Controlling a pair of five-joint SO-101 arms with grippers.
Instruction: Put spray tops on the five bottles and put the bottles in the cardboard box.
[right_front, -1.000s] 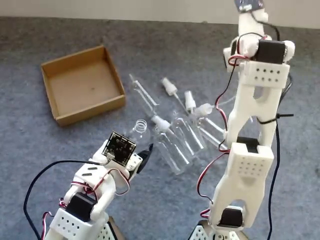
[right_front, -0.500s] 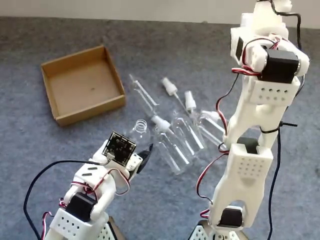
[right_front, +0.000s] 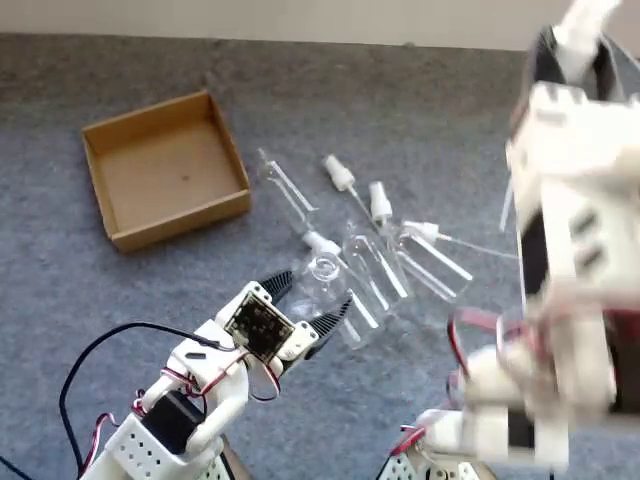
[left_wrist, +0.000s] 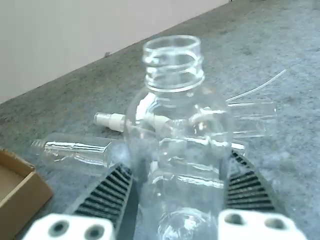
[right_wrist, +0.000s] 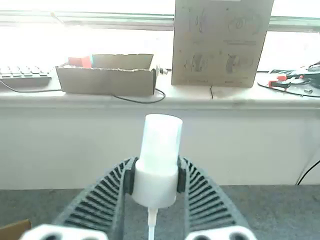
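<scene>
A clear bottle (left_wrist: 177, 150), its neck uncapped, is gripped between the part-open fingers of the left gripper (right_front: 310, 298). A spray top (right_wrist: 159, 155) is pinched in the right gripper (right_wrist: 156, 165). The cardboard box (right_front: 150, 110) is seen at ten o'clock from the held bottle.

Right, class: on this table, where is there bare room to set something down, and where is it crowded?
Bare carpet lies between the cardboard box and the left arm, and in the far strip beyond the box. The box itself holds nothing. The middle is crowded: bottles and spray tops lie close together beside the box.
</scene>
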